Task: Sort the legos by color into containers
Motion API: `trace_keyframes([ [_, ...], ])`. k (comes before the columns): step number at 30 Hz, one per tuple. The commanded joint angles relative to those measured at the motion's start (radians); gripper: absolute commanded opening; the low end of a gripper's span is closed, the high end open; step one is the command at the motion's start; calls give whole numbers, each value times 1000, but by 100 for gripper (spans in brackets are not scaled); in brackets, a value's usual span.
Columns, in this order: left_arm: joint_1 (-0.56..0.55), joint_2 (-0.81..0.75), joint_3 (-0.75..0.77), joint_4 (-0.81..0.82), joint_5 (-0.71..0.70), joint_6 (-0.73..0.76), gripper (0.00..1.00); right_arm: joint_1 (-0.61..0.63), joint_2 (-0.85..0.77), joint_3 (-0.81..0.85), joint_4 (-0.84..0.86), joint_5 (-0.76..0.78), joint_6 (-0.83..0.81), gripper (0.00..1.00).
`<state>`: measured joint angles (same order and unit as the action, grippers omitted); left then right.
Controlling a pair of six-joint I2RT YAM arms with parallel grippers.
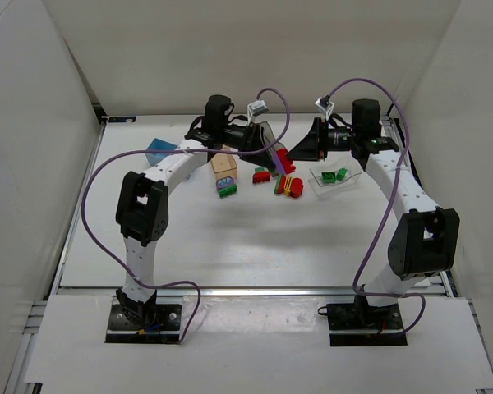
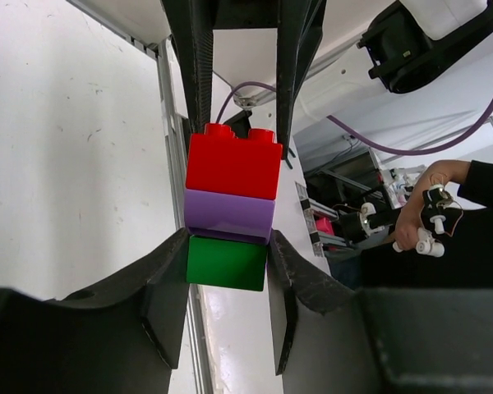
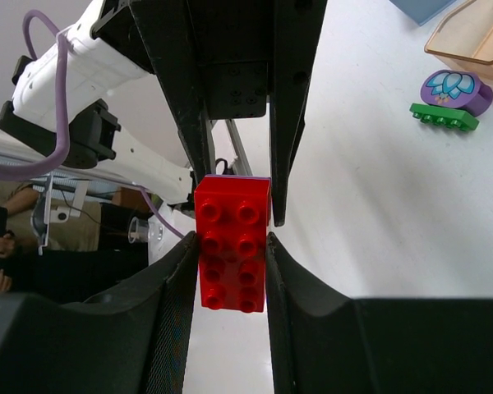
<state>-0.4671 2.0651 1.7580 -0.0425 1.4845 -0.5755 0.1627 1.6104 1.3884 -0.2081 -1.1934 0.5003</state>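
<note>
A three-brick clump hangs above the table's middle, held from both ends. In the left wrist view its red brick sits on a purple brick, with a green brick below. My left gripper is shut on the green brick. My right gripper is shut on the studded red brick. In the top view the two grippers meet nose to nose, the left gripper against the right gripper. More legos lie below them: a red brick, a red-and-yellow clump and a green-and-purple piece.
A light blue container and a tan-orange container stand at the back left. A clear container with green bricks stands to the right. In the right wrist view a purple-and-green piece lies beside the tan-orange container.
</note>
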Motion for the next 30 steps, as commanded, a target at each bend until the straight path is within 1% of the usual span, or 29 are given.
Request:
trace_keyframes([
  [1,-2,-48,-28,4,132,14,19,-26,-23,32,-23,-2,-54,0],
  [6,4,-105,-107,4,132,25,16,-140,-53,-9,-76,9,-103,0],
  [7,4,-112,-120,4,131,26,16,-155,-72,-17,-85,9,-120,0],
  [8,5,-126,-133,4,131,25,15,-198,-78,-34,-99,11,-124,0],
  [12,12,-154,-186,7,131,54,15,-270,-125,-78,-146,9,-167,0],
  [13,15,-151,-174,7,125,61,15,-282,-136,-83,-177,14,-190,0],
  [15,15,-122,-137,7,82,68,16,-325,-187,-91,-290,32,-290,0],
  [16,12,-105,-111,7,24,78,16,-340,-208,-95,-327,50,-322,0],
  [17,5,-56,-32,-38,-16,100,16,-354,-248,-103,-415,63,-392,0],
  [18,-13,-25,30,-103,-53,150,16,-367,-266,-104,-466,78,-434,0],
  [19,-28,8,94,-155,-122,245,16,-391,-291,-111,-506,116,-465,0],
  [20,-42,76,223,-265,-175,293,16,-400,-338,-118,-560,129,-488,0],
  [21,-71,107,271,-281,-228,311,15,-407,-363,-129,-589,152,-528,0],
  [22,-86,136,317,-292,-321,336,15,-417,-389,-135,-620,202,-536,0],
  [23,-97,195,402,-315,-363,344,14,-422,-439,-144,-634,225,-540,0],
  [24,-123,228,452,-335,-445,356,14,-425,-461,-166,-642,250,-540,0],
  [26,-145,318,539,-388,-484,408,13,-427,-512,-186,-655,329,-526,0],
  [27,-156,348,625,-419,-516,431,13,-427,-553,-195,-657,362,-510,0],
  [28,-177,386,649,-436,-564,446,12,-427,-576,-201,-666,391,-503,0],
  [29,-183,398,669,-438,-576,466,12,-433,-592,-203,-680,426,-503,0],
  [30,-192,411,679,-441,-622,480,12,-443,-619,-201,-695,436,-511,0],
])
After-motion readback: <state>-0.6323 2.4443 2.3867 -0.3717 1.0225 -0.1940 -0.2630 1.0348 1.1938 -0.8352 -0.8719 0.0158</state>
